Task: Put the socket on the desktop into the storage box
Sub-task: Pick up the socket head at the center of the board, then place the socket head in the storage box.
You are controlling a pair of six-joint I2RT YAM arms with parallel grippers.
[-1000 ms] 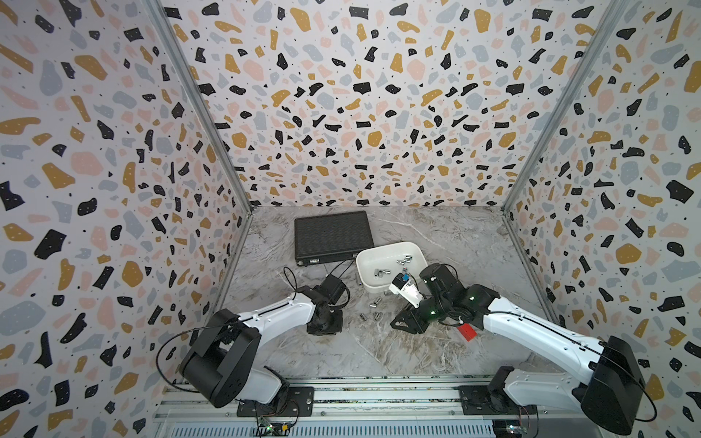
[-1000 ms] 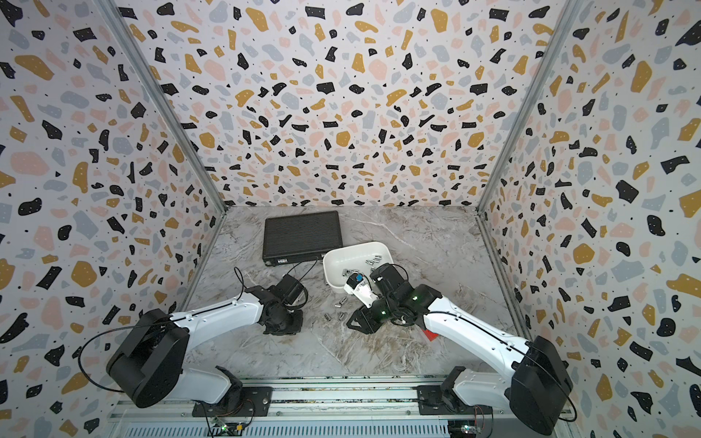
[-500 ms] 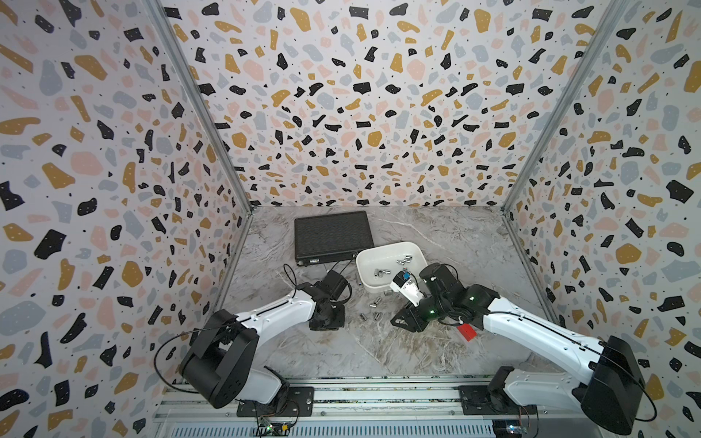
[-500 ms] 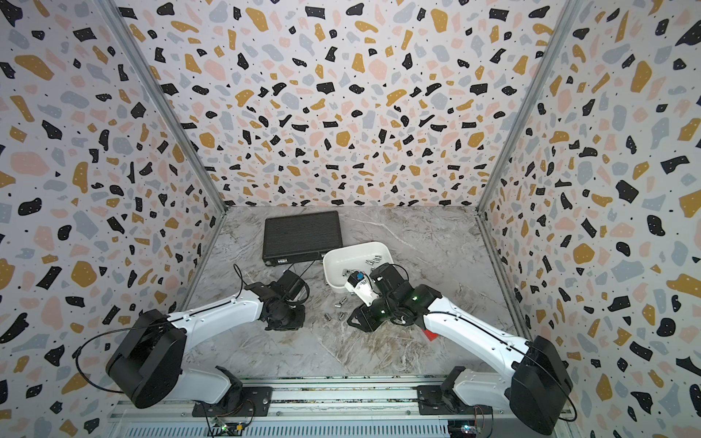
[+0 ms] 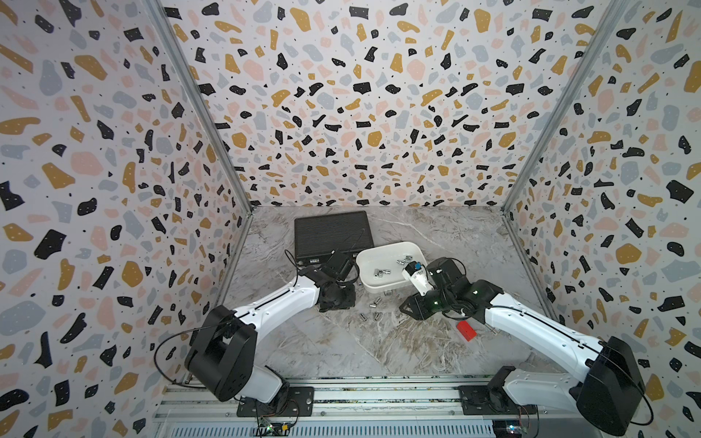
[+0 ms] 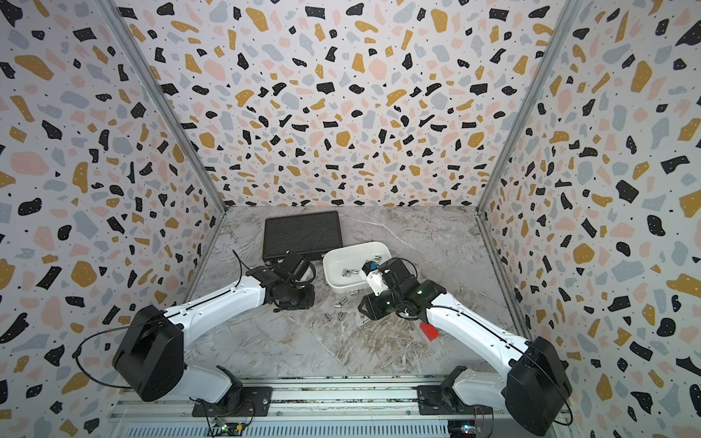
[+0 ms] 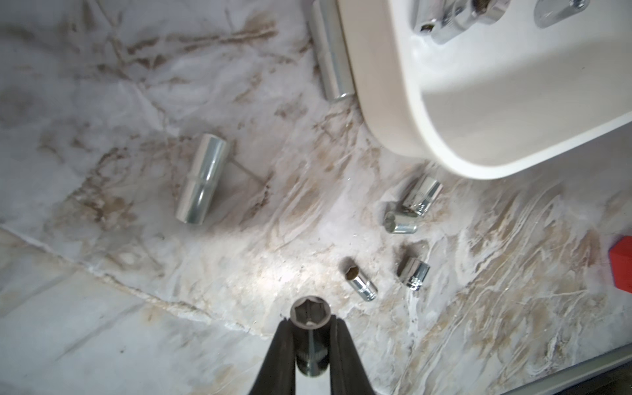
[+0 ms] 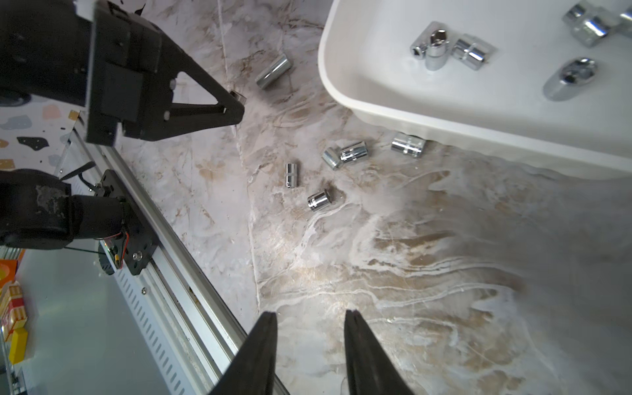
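Right wrist: desktop [image 8: 427, 273] open beside storage box [image 8: 393, 89].

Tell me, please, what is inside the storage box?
Several chrome sockets lie loose on the box's floor. The right arm covers the box's near right corner in both top views, so anything there is hidden.
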